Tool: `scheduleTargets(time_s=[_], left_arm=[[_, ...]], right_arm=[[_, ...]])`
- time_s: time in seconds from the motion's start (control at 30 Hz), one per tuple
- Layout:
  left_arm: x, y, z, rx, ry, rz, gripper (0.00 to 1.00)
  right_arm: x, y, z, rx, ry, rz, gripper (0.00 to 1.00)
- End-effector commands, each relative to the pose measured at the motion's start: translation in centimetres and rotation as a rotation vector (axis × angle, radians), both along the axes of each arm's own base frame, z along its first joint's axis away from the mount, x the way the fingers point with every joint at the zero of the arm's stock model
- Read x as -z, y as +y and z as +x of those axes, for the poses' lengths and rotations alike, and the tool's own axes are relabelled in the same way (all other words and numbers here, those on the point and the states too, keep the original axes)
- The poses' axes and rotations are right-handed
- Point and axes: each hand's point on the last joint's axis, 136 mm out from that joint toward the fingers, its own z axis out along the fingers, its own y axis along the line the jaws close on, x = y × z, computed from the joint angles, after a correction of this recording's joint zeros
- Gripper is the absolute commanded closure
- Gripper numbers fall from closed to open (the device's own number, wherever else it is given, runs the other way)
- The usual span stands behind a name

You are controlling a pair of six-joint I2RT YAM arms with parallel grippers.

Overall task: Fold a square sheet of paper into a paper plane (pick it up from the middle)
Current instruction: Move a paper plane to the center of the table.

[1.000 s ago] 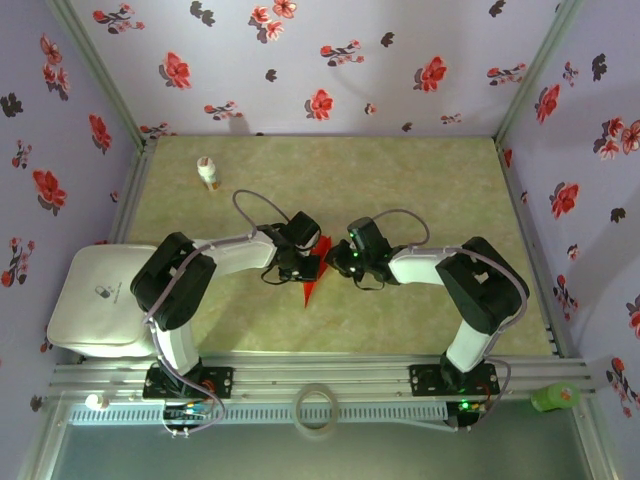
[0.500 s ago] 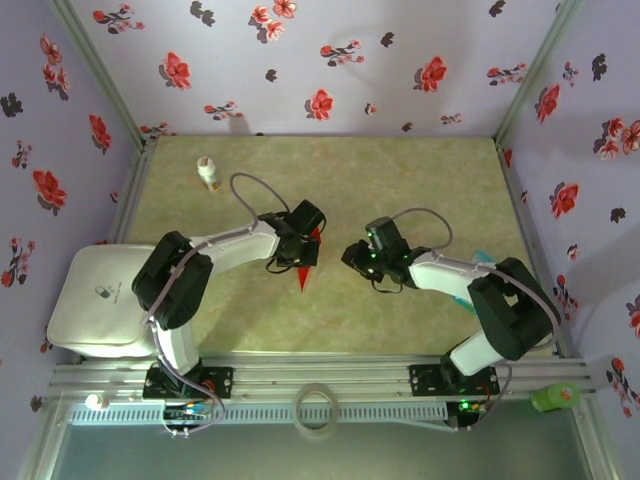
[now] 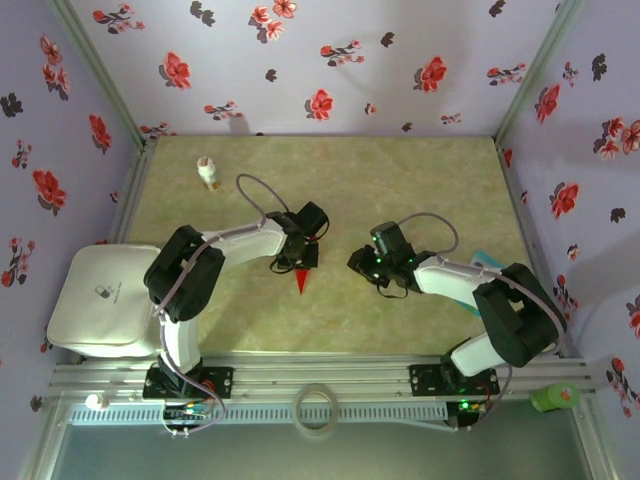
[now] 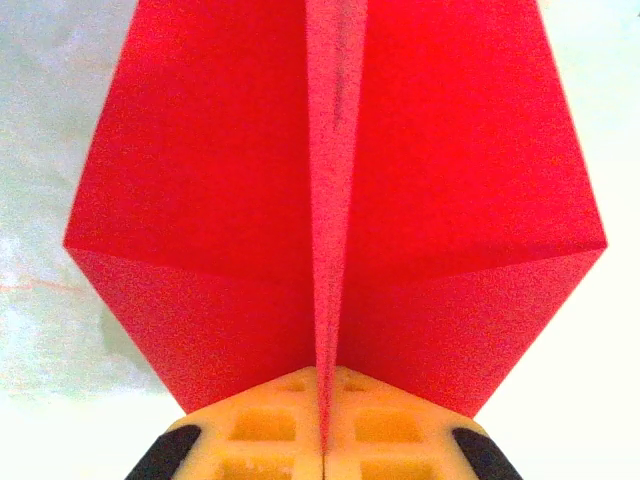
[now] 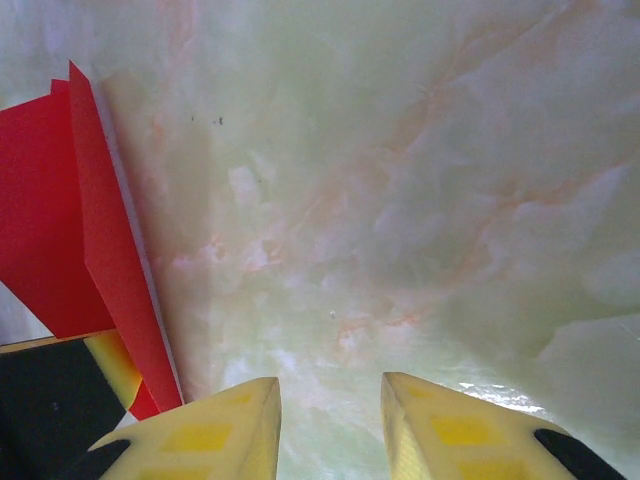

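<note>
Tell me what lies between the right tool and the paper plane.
Bare marbled tabletop, nothing on it, from the right tool to the paper plane; the top external and right wrist views both show it.

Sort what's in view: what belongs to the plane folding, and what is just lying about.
Job: paper plane; left gripper, shut on it; right gripper, open.
Lying about: bottle; white case; ring.

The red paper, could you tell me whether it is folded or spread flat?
Folded: the red paper shows a centre crease with wings either side, pinched by the left gripper.
</note>
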Motion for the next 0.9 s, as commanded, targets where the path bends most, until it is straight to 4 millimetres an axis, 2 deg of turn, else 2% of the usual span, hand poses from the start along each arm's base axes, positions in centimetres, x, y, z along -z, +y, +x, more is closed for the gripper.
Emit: scheduleTargets(time_s=[0.0, 0.87], left_arm=[[0.2, 0.2, 0.2, -0.025, 0.011, 0.028, 0.92], [1.7, 0.5, 0.1, -0.014, 0.042, 0.073, 0.87]], right_arm=[[0.4, -0.7, 0.0, 0.010, -0.003, -0.024, 0.68], [1.4, -0.4, -0.2, 0.013, 0.021, -0.009, 0.68]])
